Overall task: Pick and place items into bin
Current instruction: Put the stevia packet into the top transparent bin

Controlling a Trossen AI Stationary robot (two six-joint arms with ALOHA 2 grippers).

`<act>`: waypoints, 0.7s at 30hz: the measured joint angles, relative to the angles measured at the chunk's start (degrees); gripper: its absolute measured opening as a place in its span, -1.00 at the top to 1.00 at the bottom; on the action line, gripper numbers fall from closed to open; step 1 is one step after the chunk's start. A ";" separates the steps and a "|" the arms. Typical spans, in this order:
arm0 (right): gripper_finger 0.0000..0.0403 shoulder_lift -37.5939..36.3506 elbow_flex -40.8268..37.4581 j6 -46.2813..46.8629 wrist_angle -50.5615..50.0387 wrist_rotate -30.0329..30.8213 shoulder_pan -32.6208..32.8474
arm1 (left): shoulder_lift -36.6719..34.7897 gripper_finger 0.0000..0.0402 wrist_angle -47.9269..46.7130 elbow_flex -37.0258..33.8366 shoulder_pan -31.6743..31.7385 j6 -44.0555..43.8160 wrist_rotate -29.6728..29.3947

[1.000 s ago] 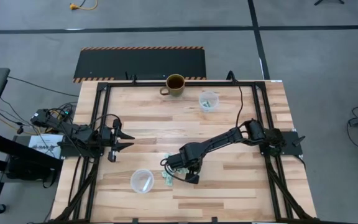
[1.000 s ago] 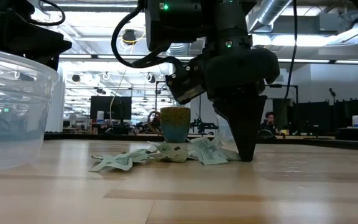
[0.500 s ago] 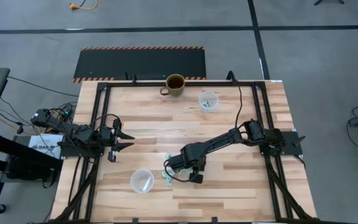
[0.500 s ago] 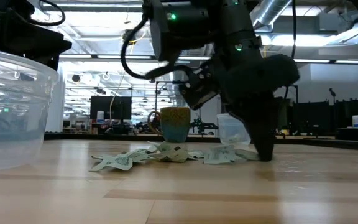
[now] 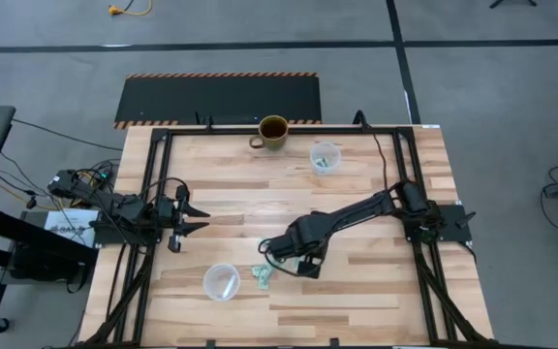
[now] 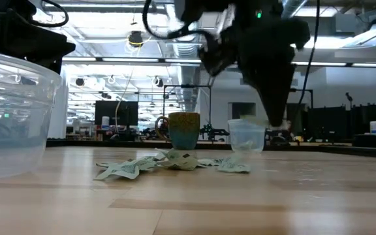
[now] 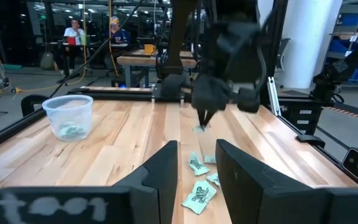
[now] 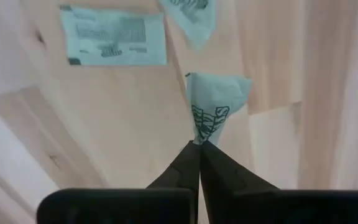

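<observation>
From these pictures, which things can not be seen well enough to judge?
- High view: the right gripper hides the packet it pinches; its wrist view shows it best.
- Low view: the right gripper is blurred, and the loose packets overlap, so no count.
- High view: contents of the far clear cup too small to identify.
- Left gripper: waits open at the table's left.

You won't find any readable text here. The mint-green packets [image 8: 114, 36] carry dark print, clearest in the right wrist view at the upper left of the frame, but its letters can't be made out. One packet [image 8: 210, 106], pinched at centre frame, shows print just as illegible.
</observation>
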 joint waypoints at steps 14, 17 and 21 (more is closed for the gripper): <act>1.00 -8.07 0.09 2.38 -2.93 0.57 -0.07 | 0.00 0.51 0.02 0.00 -0.01 0.00 0.00; 1.00 -10.42 0.12 2.86 -2.97 0.57 -0.37 | 0.00 0.51 0.02 -0.01 -0.02 0.00 0.00; 1.00 -13.55 0.16 3.34 -2.96 1.94 -0.79 | 0.00 0.51 0.00 0.00 -0.02 0.00 0.00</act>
